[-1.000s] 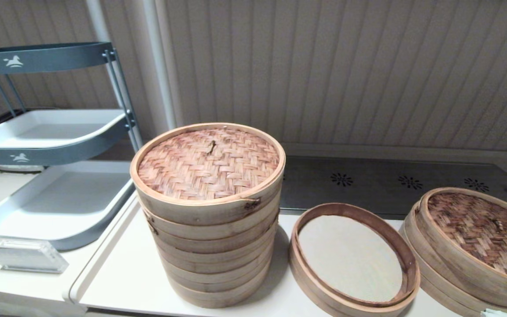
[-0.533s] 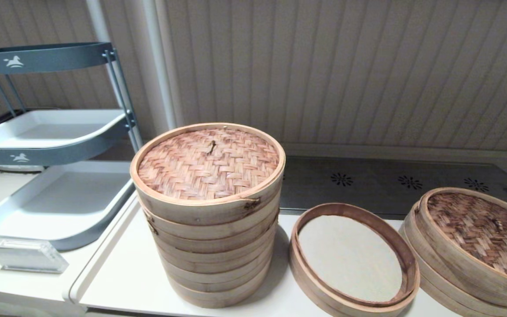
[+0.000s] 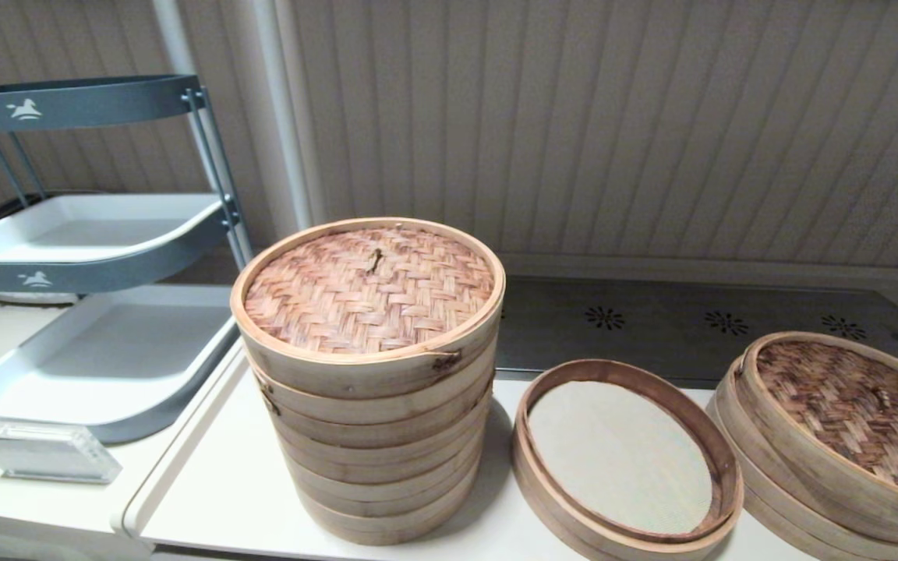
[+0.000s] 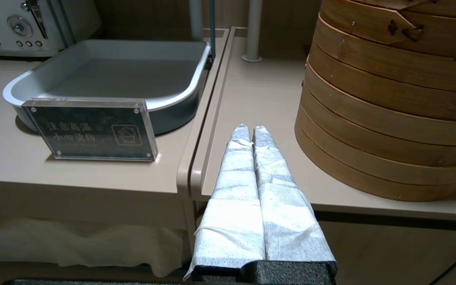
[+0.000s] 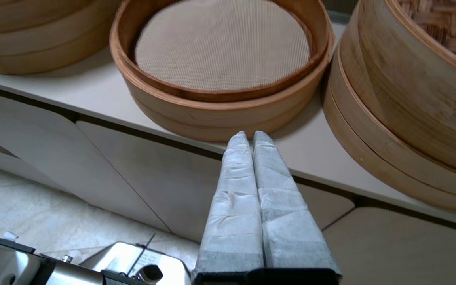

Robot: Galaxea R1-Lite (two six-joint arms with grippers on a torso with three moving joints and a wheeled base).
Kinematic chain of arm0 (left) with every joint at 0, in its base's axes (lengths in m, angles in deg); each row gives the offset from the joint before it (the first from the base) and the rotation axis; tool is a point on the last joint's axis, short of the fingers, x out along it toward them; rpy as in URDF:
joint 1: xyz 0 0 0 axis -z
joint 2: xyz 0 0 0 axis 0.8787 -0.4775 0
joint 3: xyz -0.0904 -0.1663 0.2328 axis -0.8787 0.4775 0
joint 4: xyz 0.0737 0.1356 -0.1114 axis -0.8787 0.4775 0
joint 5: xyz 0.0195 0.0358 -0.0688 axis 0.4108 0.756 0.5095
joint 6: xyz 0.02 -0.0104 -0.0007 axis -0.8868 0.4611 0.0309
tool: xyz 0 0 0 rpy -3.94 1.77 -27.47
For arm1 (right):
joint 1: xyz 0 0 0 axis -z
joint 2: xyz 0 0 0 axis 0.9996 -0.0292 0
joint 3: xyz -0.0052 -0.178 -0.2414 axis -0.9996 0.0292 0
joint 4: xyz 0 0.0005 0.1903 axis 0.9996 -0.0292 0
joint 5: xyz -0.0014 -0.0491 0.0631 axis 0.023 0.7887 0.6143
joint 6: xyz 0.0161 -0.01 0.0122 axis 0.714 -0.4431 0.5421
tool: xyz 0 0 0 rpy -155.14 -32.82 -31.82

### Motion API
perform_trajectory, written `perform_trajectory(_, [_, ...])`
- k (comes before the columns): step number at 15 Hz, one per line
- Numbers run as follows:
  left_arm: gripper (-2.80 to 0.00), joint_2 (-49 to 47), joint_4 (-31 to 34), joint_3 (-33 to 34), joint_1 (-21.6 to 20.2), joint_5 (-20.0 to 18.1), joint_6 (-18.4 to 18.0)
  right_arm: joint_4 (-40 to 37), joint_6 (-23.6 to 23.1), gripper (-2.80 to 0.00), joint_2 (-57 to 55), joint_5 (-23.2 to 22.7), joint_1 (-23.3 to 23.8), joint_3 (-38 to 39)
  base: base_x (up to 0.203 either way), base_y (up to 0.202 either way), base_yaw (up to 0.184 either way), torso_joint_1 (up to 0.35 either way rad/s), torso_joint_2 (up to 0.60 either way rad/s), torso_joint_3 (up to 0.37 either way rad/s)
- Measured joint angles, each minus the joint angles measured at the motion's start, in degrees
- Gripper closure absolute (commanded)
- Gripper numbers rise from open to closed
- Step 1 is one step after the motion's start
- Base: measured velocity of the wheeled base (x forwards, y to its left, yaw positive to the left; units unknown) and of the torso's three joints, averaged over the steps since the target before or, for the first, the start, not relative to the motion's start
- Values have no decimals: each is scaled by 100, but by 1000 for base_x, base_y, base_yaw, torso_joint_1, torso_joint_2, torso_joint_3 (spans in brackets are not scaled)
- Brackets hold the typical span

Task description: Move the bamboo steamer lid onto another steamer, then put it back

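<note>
White cloth wrapping covers both fingers of the right end effector [image 5: 250, 134], which are pressed together, empty, below the front edge of the tabletop [image 5: 93, 99]. Directly ahead of its tips stands another steamer [image 5: 222, 71]: shallow, round, two pale hoops, darker inner rim, flat beige mesh floor. Beside that, to the robot's right, the bamboo steamer lid [image 3: 858, 409], dark herringbone weave in a pale hoop, sits on its own low steamer, apart from the end effector. The left end effector [image 4: 250, 128], likewise wrapped and closed on nothing, hangs at the tabletop edge beside the tall tiered steamer [image 4: 390, 111]. A clear acrylic sign [image 4: 89, 130] bearing Chinese characters, not legible, stands before a grey tray [image 4: 105, 75].
</note>
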Motion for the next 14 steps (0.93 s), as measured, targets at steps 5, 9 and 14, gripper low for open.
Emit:
perform_trajectory(5, [0, 0, 0, 0, 0, 0, 0, -385, 59, 0, 960, 1210, -422, -20, 0, 0, 0, 0, 0, 0])
perform_trajectory(9, [0, 1, -1, 0, -2, -1, 0, 111, 54, 0, 1694, 1831, -464, 233, 0, 0, 0, 0, 0, 0])
perform_trajectory(14, [0, 0, -1, 0, -4, 3, 1, 149, 155, 0, 1864, 1861, -474, 251, 0, 0, 0, 0, 0, 0])
